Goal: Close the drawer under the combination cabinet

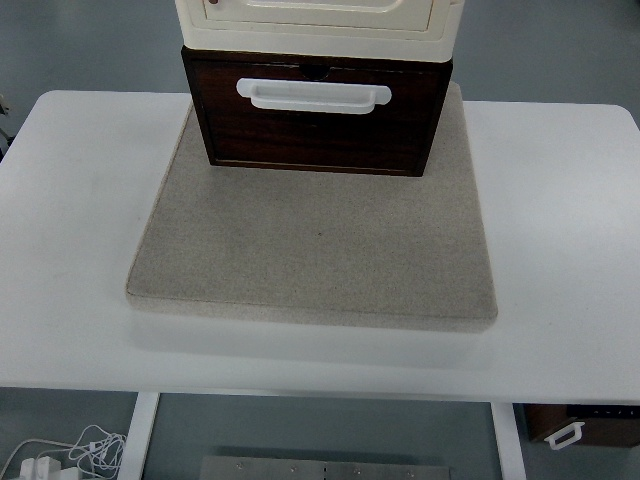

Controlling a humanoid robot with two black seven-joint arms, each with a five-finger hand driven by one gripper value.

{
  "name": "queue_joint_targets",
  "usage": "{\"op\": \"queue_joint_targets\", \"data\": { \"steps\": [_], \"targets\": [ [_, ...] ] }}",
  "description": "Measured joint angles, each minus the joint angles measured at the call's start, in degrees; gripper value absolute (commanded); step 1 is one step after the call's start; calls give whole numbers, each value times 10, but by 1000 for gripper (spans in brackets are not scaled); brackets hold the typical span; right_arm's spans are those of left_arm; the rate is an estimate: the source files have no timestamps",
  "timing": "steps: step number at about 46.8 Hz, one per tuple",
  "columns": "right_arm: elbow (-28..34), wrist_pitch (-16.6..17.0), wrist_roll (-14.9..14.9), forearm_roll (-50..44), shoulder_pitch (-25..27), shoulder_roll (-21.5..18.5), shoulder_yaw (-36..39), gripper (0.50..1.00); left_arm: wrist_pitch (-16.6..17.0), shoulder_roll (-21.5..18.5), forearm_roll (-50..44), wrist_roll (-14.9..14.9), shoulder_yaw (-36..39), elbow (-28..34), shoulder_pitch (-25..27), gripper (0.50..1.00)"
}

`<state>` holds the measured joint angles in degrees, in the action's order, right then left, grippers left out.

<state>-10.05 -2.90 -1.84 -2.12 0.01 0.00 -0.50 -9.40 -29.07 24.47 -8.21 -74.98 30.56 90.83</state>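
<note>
dark wood drawer [318,125] with white handle [313,94] under cream cabinet [318,22], on beige mat [315,250], no hand visible

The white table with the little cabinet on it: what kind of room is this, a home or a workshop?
Probably a lab or test room, not a home. The plain white table holds only a beige felt mat and a cream cabinet over a dark wooden drawer; white cables lie on grey floor.

Dark wood-grain front on the drawer [316,125], faintly satiny, with a smooth white plastic handle [313,95]. Above it, the cabinet [318,20] looks like cream plastic with a slight gloss. Coarse, matt beige cloth covers the mat [315,250]; the table [560,250] is smooth matt white.
</note>
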Motion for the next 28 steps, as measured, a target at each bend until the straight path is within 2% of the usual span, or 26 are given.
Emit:
{"op": "queue_joint_targets", "data": {
  "steps": [6, 15, 28],
  "targets": [
    [0, 0, 0, 0, 0, 0, 0, 952, 29, -13, -1, 0, 0, -46, -13, 1000],
    [0, 0, 0, 0, 0, 0, 0, 952, 34, -15, -44, -8, 0, -131, -34, 1000],
    [0, 0, 0, 0, 0, 0, 0, 952, 26, -11, -117, -1, 0, -143, -146, 1000]
  ]
}}
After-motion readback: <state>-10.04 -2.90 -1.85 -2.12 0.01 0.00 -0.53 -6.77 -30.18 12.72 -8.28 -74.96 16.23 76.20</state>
